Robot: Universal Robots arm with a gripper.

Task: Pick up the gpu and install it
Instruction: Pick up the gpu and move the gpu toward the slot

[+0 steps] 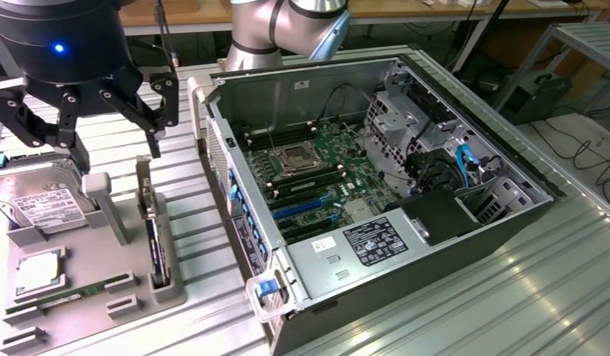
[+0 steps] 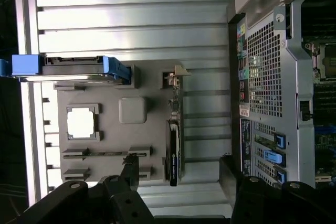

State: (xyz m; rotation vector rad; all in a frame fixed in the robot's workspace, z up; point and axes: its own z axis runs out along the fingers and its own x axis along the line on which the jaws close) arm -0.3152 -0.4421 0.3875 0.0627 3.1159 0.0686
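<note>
Four parts sit in the gray tray (image 1: pixel 99 248): drive (image 1: pixel 38 200), CPU (image 1: pixel 38 271), RAM stick (image 1: pixel 73 293) and gpu (image 1: pixel 158 248). The gpu stands on edge in the slot on the tray's case side, silver bracket at the end nearer the gripper (image 1: pixel 120 157). It's not installed.

Writing:
- The drive has a white label. I can't read the print.
- The PSU label (image 1: pixel 374 241) inside the case (image 1: pixel 236 111) is black and white. I can't read it either.
- The gpu's upper edge has small white print in the wrist view. Can't make it out.

The gripper hangs above the tray with its fingers (image 2: pixel 131 167) spread wide and nothing between them. I see a blue light on its body.

View differences:
- The exterior view looks into the open case lying on the slatted table (image 1: pixel 542 297). It shows the board (image 1: pixel 330 174), socket (image 1: pixel 290 156), blue slots (image 1: pixel 299 209) and a blue cable (image 1: pixel 464 167).
- The wrist view looks straight down on the tray. The gpu's thin edge lines up between the two fingers, clear of both. The drive is edge-on here, with blue rails showing.
- The wrist view also shows the case's perforated rear panel (image 2: pixel 265 72) and blue latches (image 2: pixel 273 156) just beside the tray.
</note>
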